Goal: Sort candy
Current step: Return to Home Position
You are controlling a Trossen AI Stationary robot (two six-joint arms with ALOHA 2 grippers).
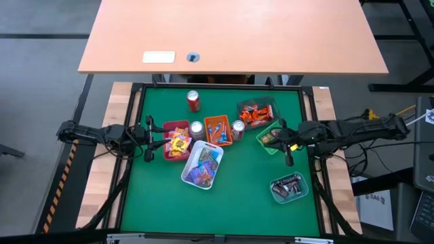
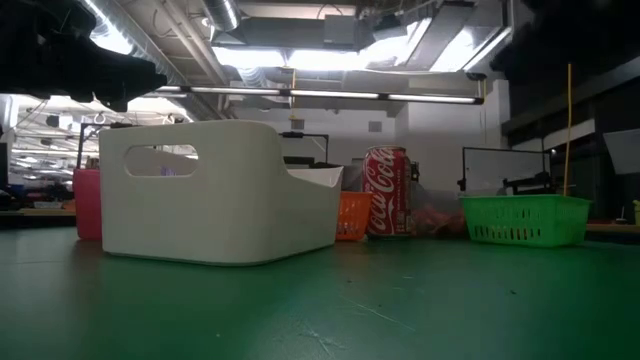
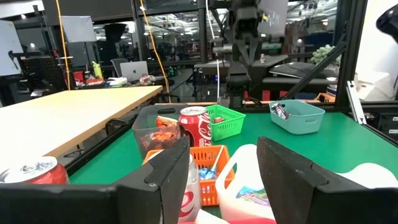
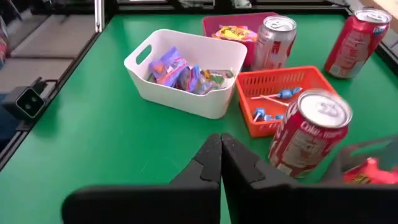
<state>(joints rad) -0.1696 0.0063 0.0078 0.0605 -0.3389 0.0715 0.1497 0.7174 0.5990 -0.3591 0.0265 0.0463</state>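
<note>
The candy lies sorted in trays on the green table. Yellow pieces [image 1: 179, 144] fill a pink tray. Purple and blue ones [image 4: 180, 71] lie in a white tray [image 1: 202, 165], and blue lollipops [image 4: 273, 102] in an orange tray. Orange-red pieces [image 1: 254, 114] sit in a clear tray, dark and silver ones [image 1: 288, 186] in a teal tray. My left gripper [image 3: 227, 180] is level and open at the table's left, beside the pink tray [image 1: 167, 129]. My right gripper [image 4: 221, 158] is shut and empty, above the green tray [image 1: 270, 139] at the right.
Three soda cans stand among the trays: a red one [image 1: 193, 100] at the back and two silver-topped ones [image 1: 196, 129] [image 1: 238, 129] on either side of the orange tray [image 1: 218, 130]. Bare green surface [image 1: 237, 203] lies along the near edge.
</note>
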